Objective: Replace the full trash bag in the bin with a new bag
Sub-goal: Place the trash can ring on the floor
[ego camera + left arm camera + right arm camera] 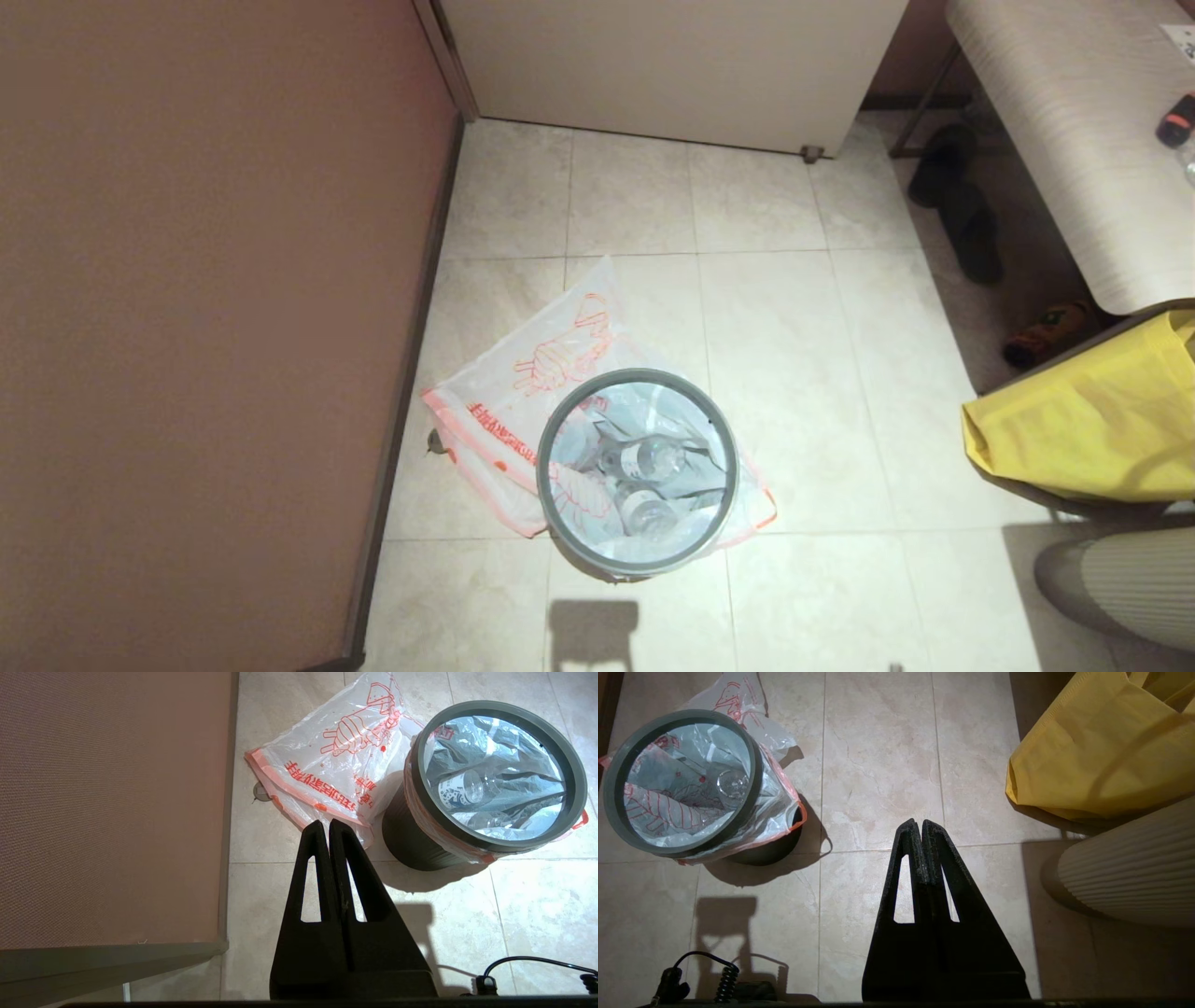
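Note:
The bin (638, 375) stands on the tiled floor, its grey hoop clamping the full trash bag (607, 439), in which clear bottles show. The pink-orange hem of that bag hangs over the bin's wall. The new bag (532, 373), printed with an orange-red figure and lettering, lies flat on the floor behind and partly under the bin. Neither arm appears in the head view. My left gripper (326, 826) is shut and empty above the floor, by the near edge of the new bag (336, 760) and left of the bin (486, 708). My right gripper (917, 823) is shut and empty, right of the bin (686, 716).
A brown wall (205, 327) runs along the left. A white cabinet (672, 65) closes the back. At right are a pale bench (1074, 140), black slippers (962, 205), a yellow fabric bag (1092, 429) and a ribbed beige object (1120, 579).

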`<state>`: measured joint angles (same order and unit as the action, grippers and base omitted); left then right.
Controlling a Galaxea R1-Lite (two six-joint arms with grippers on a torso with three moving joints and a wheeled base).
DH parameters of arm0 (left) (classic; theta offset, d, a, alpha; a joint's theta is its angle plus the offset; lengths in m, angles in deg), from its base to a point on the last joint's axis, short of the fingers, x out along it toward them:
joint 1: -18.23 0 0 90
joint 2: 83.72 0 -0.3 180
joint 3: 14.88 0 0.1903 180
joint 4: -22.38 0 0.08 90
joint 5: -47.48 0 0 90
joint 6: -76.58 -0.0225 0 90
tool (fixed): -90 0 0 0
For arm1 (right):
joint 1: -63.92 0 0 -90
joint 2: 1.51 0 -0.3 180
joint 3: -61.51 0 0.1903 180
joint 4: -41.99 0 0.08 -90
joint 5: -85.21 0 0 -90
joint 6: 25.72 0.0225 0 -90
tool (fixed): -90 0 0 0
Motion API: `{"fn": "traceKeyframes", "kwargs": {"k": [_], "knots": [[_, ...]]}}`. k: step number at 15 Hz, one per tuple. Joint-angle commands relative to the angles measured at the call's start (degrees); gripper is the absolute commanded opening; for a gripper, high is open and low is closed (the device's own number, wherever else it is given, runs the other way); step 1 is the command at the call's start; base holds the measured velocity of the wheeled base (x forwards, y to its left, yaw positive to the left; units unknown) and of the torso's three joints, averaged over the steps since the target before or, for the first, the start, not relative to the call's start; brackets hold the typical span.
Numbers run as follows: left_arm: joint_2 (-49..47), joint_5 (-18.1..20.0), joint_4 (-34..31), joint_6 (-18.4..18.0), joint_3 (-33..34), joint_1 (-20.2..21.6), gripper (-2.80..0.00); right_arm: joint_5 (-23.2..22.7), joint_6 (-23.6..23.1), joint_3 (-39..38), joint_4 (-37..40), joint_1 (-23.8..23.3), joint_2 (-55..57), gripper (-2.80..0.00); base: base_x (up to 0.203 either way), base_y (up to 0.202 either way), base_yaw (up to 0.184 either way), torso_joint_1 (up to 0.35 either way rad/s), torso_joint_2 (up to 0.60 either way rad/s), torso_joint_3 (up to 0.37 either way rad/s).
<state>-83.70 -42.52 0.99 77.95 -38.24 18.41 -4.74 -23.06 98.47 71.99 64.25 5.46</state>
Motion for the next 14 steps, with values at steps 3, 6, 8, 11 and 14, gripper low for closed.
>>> {"fn": "traceKeyframes", "kwargs": {"k": [3,6,8,11,14], "knots": [[-0.02,0.0,0.05,-0.05,0.0,-0.01,-2.8,-0.35,-3.05,7.69,0.09,-0.06,15.1,-2.8,0.0,0.0,0.0,0.0,0.0,0.0],[-0.02,0.0,0.05,0.04,0.0,-0.01,-2.8,-0.5,-6.43,13.65,-0.02,-0.06,25.1,-2.8,0.0,0.0,0.0,0.0,0.0,0.0],[-0.02,0.0,0.05,-0.03,0.0,-0.01,-2.8,-0.54,-6.84,16.85,-0.08,0.1,31.52,-2.8,0.0,0.0,0.0,0.0,0.0,0.0],[-0.02,0.0,0.05,0.04,0.0,-0.01,-2.8,-0.4,-4.97,21.07,-0.8,2.91,42.06,-2.8,0.0,0.0,0.0,0.0,0.0,0.0],[-0.02,0.0,0.05,0.02,0.0,-0.01,-2.8,2.27,-2.95,23.21,-5.6,7.26,55.37,-2.8,0.0,0.0,0.0,0.0,0.0,0.0]]}}
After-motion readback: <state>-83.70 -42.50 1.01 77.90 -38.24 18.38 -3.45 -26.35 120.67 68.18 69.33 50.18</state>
